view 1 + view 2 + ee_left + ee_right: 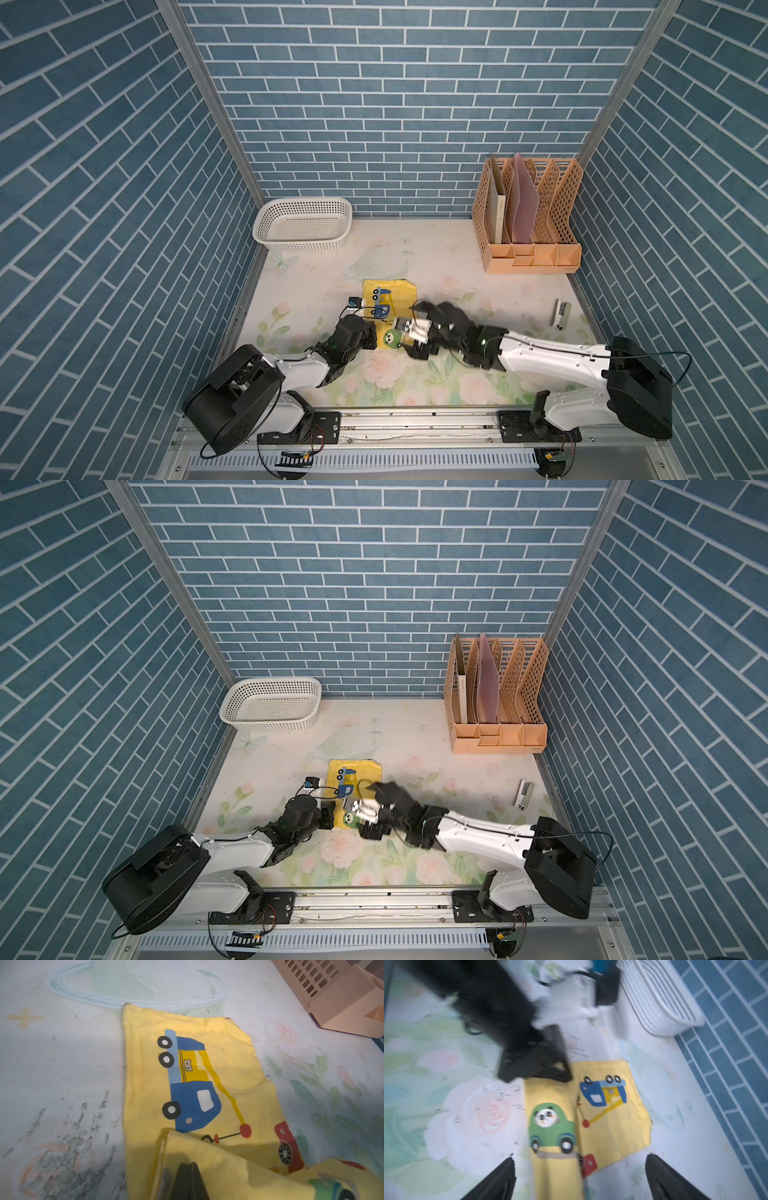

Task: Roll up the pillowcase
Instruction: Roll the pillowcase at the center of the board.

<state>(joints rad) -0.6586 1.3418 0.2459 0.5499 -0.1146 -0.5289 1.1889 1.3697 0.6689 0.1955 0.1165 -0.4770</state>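
The yellow pillowcase [397, 297] printed with cartoon vehicles lies mid-table in both top views, its near end folded over into a strip showing a green car [392, 338]. At that strip's left edge my left gripper [374, 336] is shut on the pillowcase; in the left wrist view the closed fingertips [189, 1165] sit in the raised yellow flap [218, 1159]. My right gripper [580, 1161] is open over the strip's right end, blurred with motion, one finger on each side of the cloth [608, 1126] and nothing gripped.
A white mesh basket [301, 224] stands at the back left. A peach file organiser [532, 224] with folders stands at the back right. A small stapler-like object [561, 313] lies near the right wall. The table wears a pale floral cover [457, 270].
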